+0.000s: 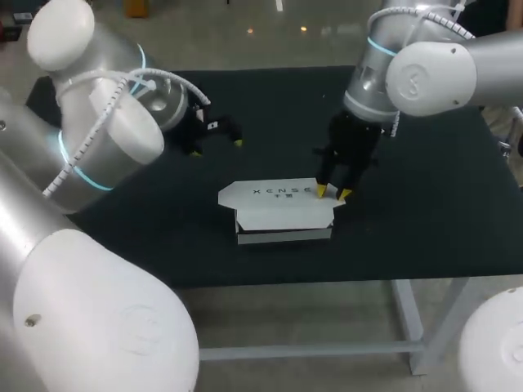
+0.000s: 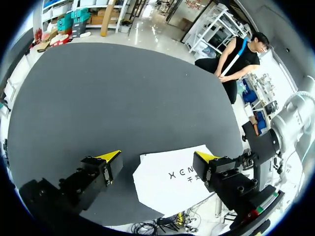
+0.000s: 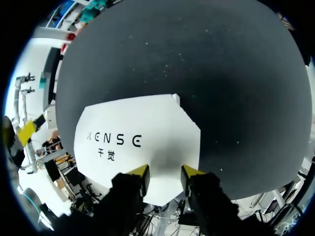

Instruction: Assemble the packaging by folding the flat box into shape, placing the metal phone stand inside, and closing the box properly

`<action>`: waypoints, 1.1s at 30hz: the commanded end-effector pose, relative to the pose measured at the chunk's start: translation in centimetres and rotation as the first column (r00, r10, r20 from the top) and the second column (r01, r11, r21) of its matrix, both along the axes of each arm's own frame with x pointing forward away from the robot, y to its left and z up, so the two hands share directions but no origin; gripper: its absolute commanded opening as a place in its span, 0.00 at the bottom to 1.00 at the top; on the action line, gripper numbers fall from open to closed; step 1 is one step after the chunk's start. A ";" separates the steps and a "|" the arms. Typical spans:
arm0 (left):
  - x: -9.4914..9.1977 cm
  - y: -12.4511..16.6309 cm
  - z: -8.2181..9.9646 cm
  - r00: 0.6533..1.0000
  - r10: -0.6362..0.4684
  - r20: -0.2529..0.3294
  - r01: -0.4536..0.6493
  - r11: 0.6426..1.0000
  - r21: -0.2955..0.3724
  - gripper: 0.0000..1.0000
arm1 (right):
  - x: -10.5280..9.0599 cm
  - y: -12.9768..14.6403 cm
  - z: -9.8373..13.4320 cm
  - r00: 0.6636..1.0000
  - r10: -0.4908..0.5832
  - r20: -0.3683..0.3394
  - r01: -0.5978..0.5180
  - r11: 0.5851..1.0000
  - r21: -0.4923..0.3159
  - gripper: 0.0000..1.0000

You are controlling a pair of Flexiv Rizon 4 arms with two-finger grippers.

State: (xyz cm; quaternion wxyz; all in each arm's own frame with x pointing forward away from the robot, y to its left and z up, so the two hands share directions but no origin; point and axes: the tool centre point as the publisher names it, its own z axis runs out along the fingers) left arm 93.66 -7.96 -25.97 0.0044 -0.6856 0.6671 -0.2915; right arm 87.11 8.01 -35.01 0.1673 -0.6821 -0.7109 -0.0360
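The white box [image 1: 278,214] stands near the middle of the black table, its printed lid flap [image 1: 274,193] lying flat over its top. My right gripper [image 1: 333,193] is down at the box's right end, its yellow tips partly apart over the lid's edge [image 3: 167,147]; nothing shows pinched between them. My right gripper [image 3: 166,171] shows only white card in its gap. My left gripper [image 1: 216,147] hangs wide open above the table, behind and left of the box. From my left gripper [image 2: 157,157] the lid [image 2: 172,184] lies below, between the spread fingers. No metal phone stand shows in any view.
The black table top [image 1: 425,212] extends around the box on all sides. Its front edge runs a short way in front of the box. My right arm [image 2: 266,147] stands close beside the box's right end.
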 end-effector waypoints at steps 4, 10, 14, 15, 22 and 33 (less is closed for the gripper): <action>0.5 -1.1 -0.6 0.913 0.168 -0.371 -0.051 0.951 0.305 0.63 | -0.2 0.0 -0.1 1.000 0.000 0.006 0.000 1.000 0.003 0.44; -0.4 -1.0 -1.4 0.908 0.155 -0.390 -0.021 0.945 0.327 0.62 | -0.2 0.0 -0.2 1.000 0.001 0.007 -0.001 1.000 0.004 0.44; -0.8 -1.2 -2.0 0.895 0.149 -0.421 0.006 0.939 0.344 0.58 | -0.2 0.0 -0.2 1.000 0.000 0.010 0.000 1.000 0.001 0.44; -0.8 -1.3 -2.2 0.889 0.149 -0.432 0.012 0.938 0.347 0.57 | -0.2 0.0 -0.2 1.000 -0.001 0.011 0.001 1.000 0.001 0.44; -1.6 -1.9 -3.6 0.875 0.138 -0.465 0.041 0.934 0.355 0.49 | -0.3 0.0 -0.1 1.000 -0.003 0.017 0.003 1.000 -0.001 0.44; -3.7 -2.0 -5.5 0.878 0.126 -0.462 0.044 0.939 0.341 0.46 | -0.4 0.1 -0.1 1.000 -0.004 0.019 0.005 1.000 -0.002 0.44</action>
